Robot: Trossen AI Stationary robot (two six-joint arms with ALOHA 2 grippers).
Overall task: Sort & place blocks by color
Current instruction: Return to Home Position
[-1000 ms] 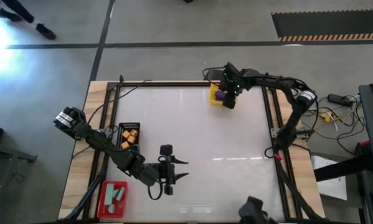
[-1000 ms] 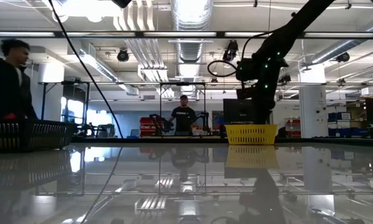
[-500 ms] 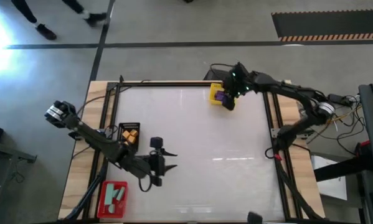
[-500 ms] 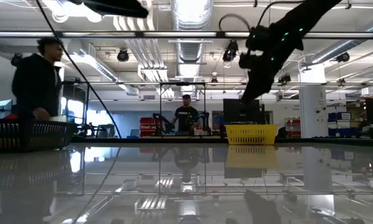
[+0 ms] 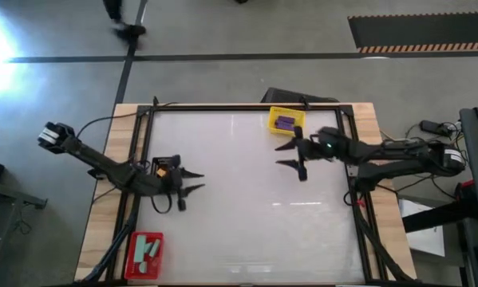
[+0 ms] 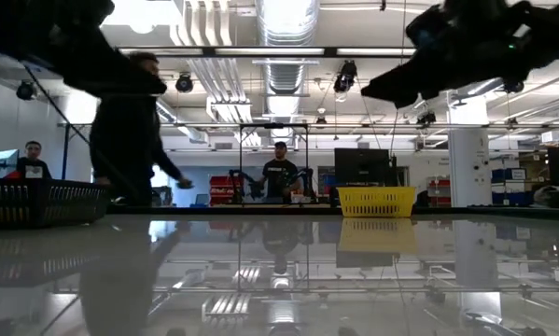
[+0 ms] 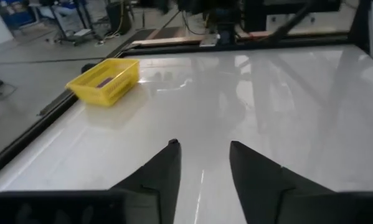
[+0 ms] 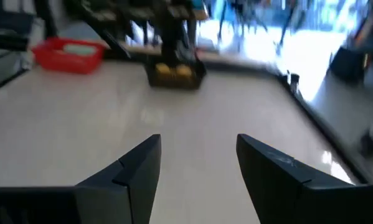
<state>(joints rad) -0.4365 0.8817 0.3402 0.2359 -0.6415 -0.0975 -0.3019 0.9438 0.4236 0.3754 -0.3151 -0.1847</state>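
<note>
In the high view, purple bars lie in the yellow tray (image 5: 286,121) at the far edge. Orange cubes (image 5: 163,170) sit in the black tray (image 5: 165,163) on the left, and mint-teal bars (image 5: 148,251) lie in the red tray (image 5: 145,253) at the near left corner. My left gripper (image 5: 199,181) is open just right of the black tray, pointing right over bare table. My right gripper (image 5: 280,155) is open near-side of the yellow tray, pointing left. The left wrist view shows the yellow tray (image 7: 105,81) ahead of the open left gripper (image 7: 202,149). The right wrist view shows the red tray (image 8: 68,55) and black tray (image 8: 175,73) beyond the open right gripper (image 8: 198,146).
The white table top (image 5: 239,207) lies bare between the two grippers and toward the near edge. A dark frame rail (image 5: 246,107) borders the table. A person (image 6: 134,131) walks behind the table's far side, with others farther back in the room.
My left gripper has swung from the near middle of the table toward the far left, ending beside the black tray and still pointing right. My right gripper has left the yellow tray, moved toward the near edge and turned to point left. A person has walked across behind the table.
</note>
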